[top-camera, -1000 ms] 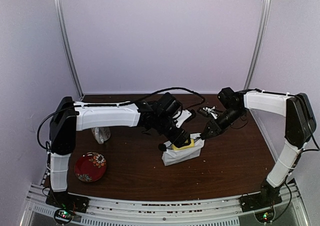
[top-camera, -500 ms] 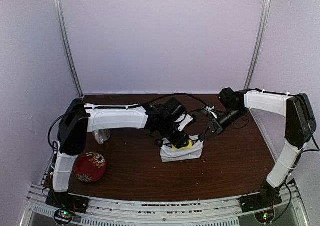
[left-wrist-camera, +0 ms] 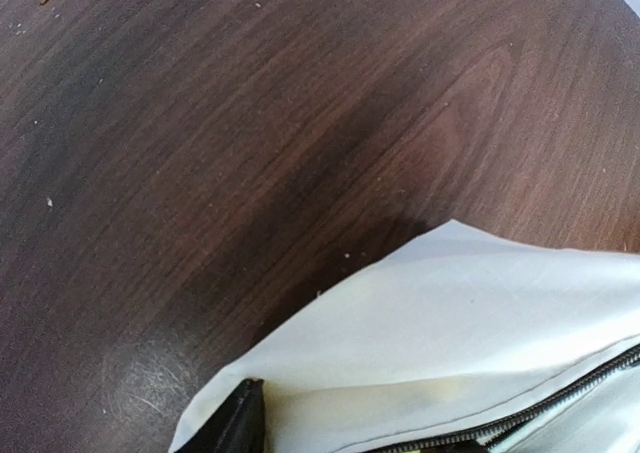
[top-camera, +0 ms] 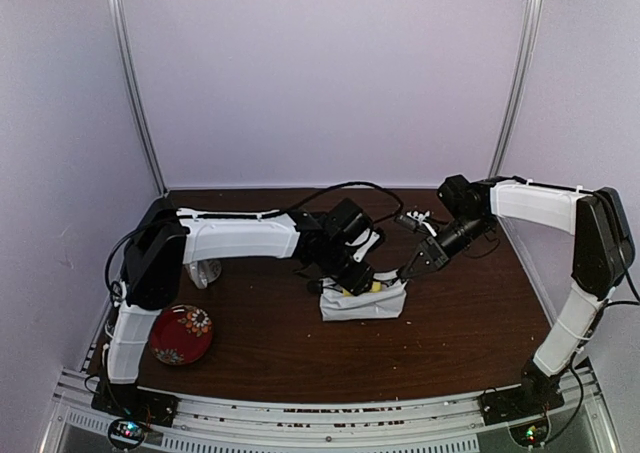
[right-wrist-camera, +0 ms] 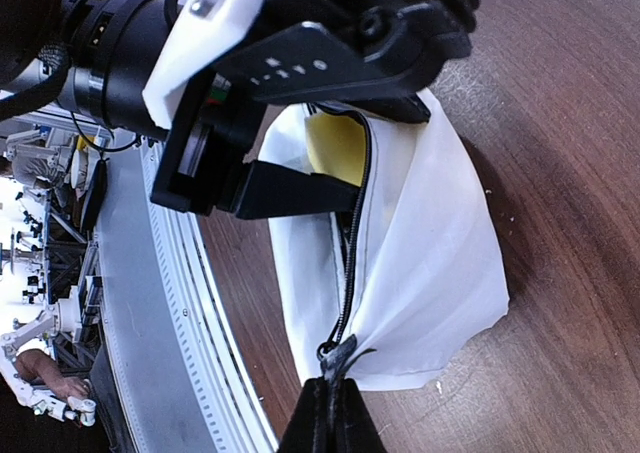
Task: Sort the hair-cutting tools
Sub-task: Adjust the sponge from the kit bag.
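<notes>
This looks like the unpacking step. The white pouch (top-camera: 365, 305) sits in the middle of the desk (top-camera: 300, 358) with its mouth held open so things can come out. The right arm (top-camera: 530, 203) comes in from the side. The right jaws are pinched narrow on the end of the zipper (right-wrist-camera: 352, 233), drawing that corner of the pouch up and taut. The left arm (top-camera: 235, 235) reaches over the opening from the other side. I cannot tell how wide or narrow the left jaws are, because its own camera shows only one black tip at the pouch's edge. A yellow sponge (right-wrist-camera: 335, 145) shows inside the mouth.

The hair-cutting tools are hard to place. The small dark cluster (top-camera: 412, 219) at the far side of the desk is part of the right arm itself, its wrist camera and cable. A black bar (right-wrist-camera: 290, 188) lies crosswise to the zipper line with its tip at the opening; tool or finger, I cannot say.

My guess for the next move is that anything long has to turn lengthwise along the zipper slit before coming out. The right side would need to hold its tension so the mouth does not close.
</notes>
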`<state>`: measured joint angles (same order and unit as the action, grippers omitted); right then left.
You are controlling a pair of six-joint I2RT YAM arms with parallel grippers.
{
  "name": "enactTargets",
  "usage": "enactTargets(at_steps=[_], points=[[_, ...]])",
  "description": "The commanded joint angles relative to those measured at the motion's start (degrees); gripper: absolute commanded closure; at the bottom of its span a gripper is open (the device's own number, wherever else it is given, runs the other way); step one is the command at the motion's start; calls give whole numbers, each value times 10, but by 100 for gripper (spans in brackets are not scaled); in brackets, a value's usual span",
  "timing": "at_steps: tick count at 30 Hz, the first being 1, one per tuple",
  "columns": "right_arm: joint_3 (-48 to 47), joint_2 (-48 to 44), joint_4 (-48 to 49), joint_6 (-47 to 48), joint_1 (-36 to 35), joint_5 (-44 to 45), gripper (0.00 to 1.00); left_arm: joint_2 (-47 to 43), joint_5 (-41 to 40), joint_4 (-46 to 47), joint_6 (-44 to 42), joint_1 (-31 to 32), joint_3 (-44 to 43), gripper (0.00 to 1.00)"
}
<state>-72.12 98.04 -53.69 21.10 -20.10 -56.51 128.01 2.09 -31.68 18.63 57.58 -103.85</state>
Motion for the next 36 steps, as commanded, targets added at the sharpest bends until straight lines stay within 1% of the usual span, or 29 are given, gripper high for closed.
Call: enactTargets(at_steps=[1,4,7,10,12,14,17,18,22,27,29,31,34,36], points=[[-12,-28,-26,15,4,-34,100,-40,-42,-22,-18,-2,19,46],[-12,-26,-26,17,3,-33,100,-100,-33,0,-21,0,37,35],[-13,-24,-28,19,3,-33,100,-147,-29,2,-23,0,51,28],[-14,-24,-29,21,4,-32,100,-185,-22,-13,-24,0,70,24],[-14,-24,-28,22,3,-33,100,-205,-28,-20,-18,-1,94,23],[-14,-21,-29,23,4,-32,100,-225,-36,-25,6,-5,126,24],[-16,-14,-34,28,3,-34,100,-240,3,-23,70,-21,180,25],[-17,-11,-36,29,3,-36,100,-245,19,-12,86,-25,199,26],[-18,-9,-41,34,3,-39,100,-268,34,37,146,-37,274,26],[-16,-11,-40,35,4,-40,100,-279,46,73,187,-55,325,27],[-16,-11,-41,35,3,-39,100,-280,63,96,191,-59,340,30],[-16,-11,-41,36,3,-39,100,-281,90,137,194,-64,358,36],[-16,-11,-42,37,3,-38,99,-285,143,213,208,-74,389,51],[-16,-11,-43,38,3,-37,99,-285,159,237,215,-77,400,61]])
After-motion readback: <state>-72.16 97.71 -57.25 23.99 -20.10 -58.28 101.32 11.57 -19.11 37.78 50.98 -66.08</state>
